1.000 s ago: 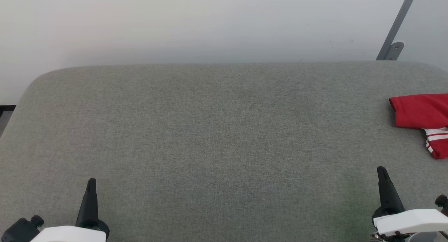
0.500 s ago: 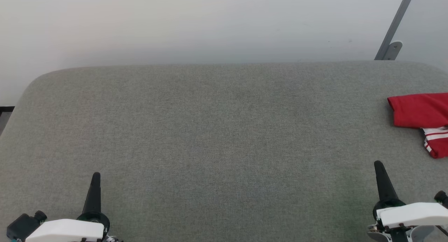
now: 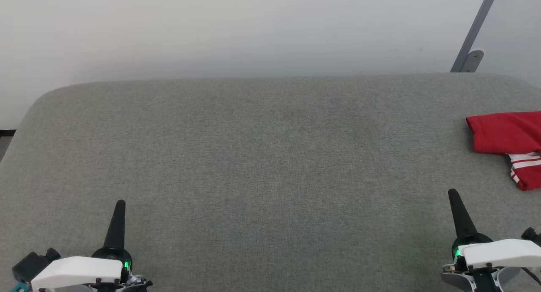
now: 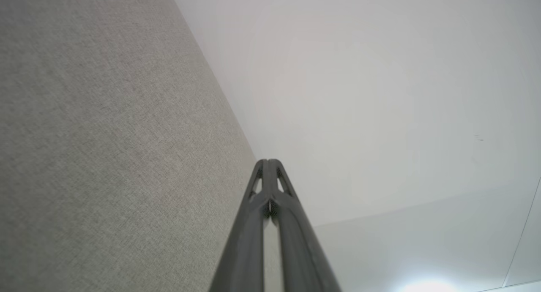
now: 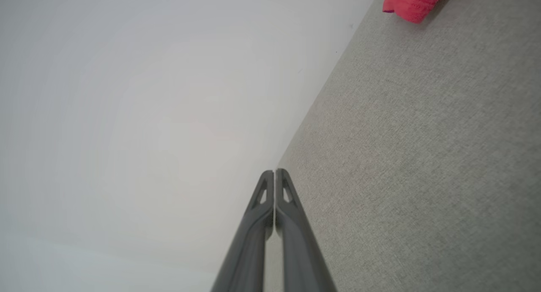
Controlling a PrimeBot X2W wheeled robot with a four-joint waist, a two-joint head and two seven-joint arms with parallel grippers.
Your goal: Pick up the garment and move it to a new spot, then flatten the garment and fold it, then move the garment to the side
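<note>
The garment [image 3: 507,135] sits folded at the table's [image 3: 253,156] far right edge. Left gripper [image 3: 120,203] and right gripper [image 3: 453,192] are both pinched closed, holding nothing, well apart from it.

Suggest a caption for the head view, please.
Left gripper and right gripper shut over grey table; garment lies at right edge.

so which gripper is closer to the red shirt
The right gripper: it sits on the same side as the red garment, just short of it; the left gripper is far across the grey table.
</note>
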